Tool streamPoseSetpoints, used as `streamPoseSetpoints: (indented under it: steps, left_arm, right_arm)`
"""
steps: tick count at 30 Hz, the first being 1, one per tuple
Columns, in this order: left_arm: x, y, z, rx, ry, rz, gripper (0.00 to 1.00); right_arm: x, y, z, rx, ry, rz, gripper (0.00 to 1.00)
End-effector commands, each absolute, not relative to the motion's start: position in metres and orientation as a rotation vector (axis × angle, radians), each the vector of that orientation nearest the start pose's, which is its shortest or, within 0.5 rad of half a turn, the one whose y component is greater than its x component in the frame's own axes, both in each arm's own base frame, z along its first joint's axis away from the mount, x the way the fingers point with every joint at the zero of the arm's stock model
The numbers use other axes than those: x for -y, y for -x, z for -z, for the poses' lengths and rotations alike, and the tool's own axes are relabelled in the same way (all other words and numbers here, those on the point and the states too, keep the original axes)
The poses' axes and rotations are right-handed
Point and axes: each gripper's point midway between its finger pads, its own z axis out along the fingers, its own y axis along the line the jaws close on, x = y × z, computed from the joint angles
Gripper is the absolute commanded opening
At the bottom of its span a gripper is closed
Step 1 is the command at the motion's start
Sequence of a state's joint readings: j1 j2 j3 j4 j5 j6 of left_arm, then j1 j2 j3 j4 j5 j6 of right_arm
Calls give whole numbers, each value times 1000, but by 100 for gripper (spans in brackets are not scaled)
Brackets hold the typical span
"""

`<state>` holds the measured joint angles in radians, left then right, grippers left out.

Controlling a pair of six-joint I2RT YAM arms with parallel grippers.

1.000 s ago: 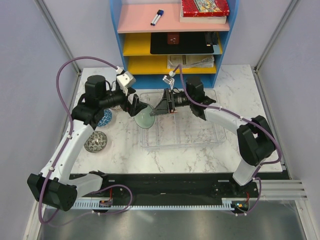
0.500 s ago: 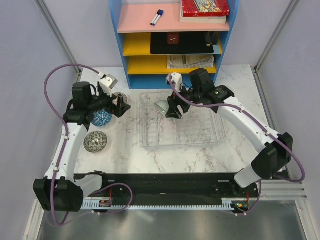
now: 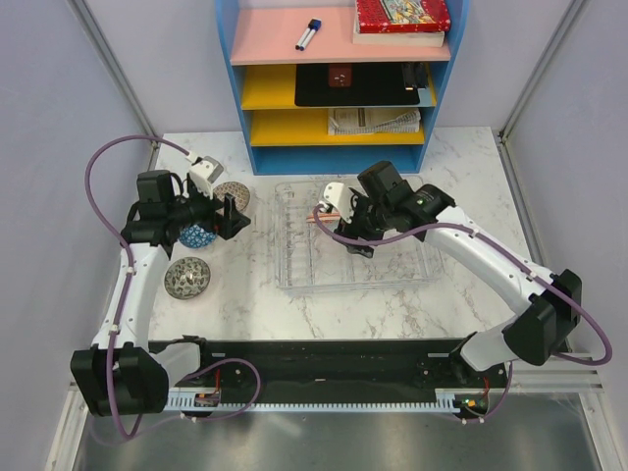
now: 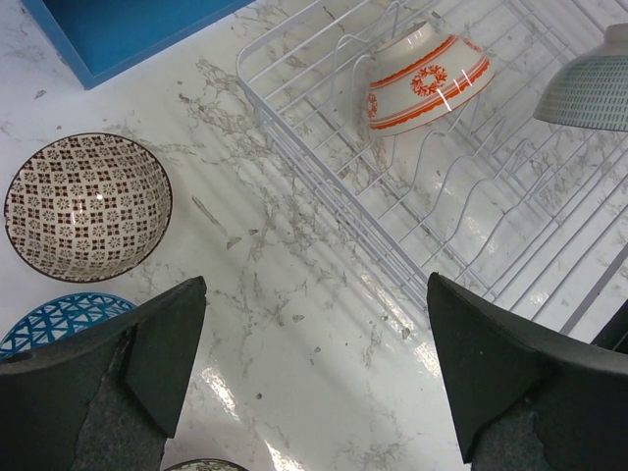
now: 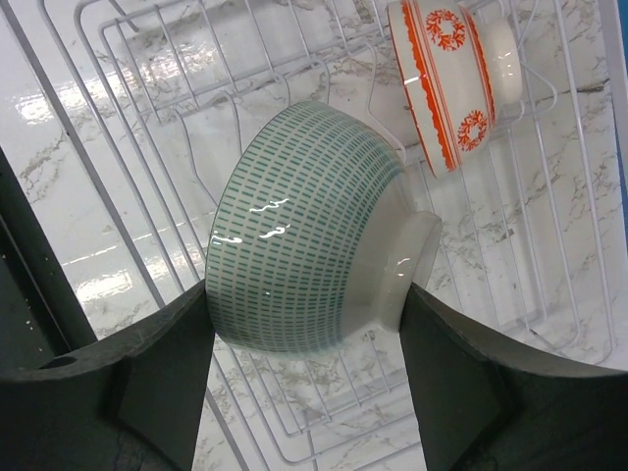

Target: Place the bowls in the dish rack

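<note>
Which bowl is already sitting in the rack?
The orange-red and white bowl, on edge in the rack. The right tool holds the green bowl; the brown bowl and blue bowl sit outside.

The left arm [image 3: 132,285] rises from its base at the near left corner of the desk [image 3: 245,304] and runs up along the left edge, its wrist turned to the right. The left gripper [image 4: 314,324] hangs above the desk, its fingers [image 4: 147,343] spread wide with nothing between them. The right arm [image 3: 491,255] arches up from the near right corner, its forearm reaching left toward the desk's middle. The right gripper [image 5: 306,294] points downward, its fingers [image 5: 167,363] pressed against the rim side and the foot of a grey-green bowl [image 5: 294,226].
</note>
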<state>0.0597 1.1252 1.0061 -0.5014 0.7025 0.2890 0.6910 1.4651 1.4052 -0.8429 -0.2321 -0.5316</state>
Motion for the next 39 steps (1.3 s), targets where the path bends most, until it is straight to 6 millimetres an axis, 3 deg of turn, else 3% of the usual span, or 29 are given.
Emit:
streamPoseSetpoints:
  steps: [1,10,18,25,30,35,39]
  left_arm:
    - [88,-312,-233,-1939,-664,559,100]
    - [89,-312,-231,-1943,-664,575,100]
    - [89,-311,-230,-1943,-663,586,100]
    - [89,-311,-229,-1941,-667,590,100]
    - [90,-312,-229,-1942,-667,600,100]
    - [89,-311,-230,-1940,-664,601,100]
    - [89,-311,-231,-1938,-663,596,100]
  right_arm:
    - [-251,-276,-209,-1893,1543,-280,0]
    - [-274,-270,-179,-1910,1652,-266,0]
    - [-294,-276,-165,-1896,1707,-194,0]
    - [-301,-277,-210,-1786,1654,-157,0]
    - [-294,-282,-244,-1720,1597,-88,0]
    - [-290,-286,-239,-1715,1611,-37,0]
    - [-290,-290,-215,-1738,1643,-13,0]
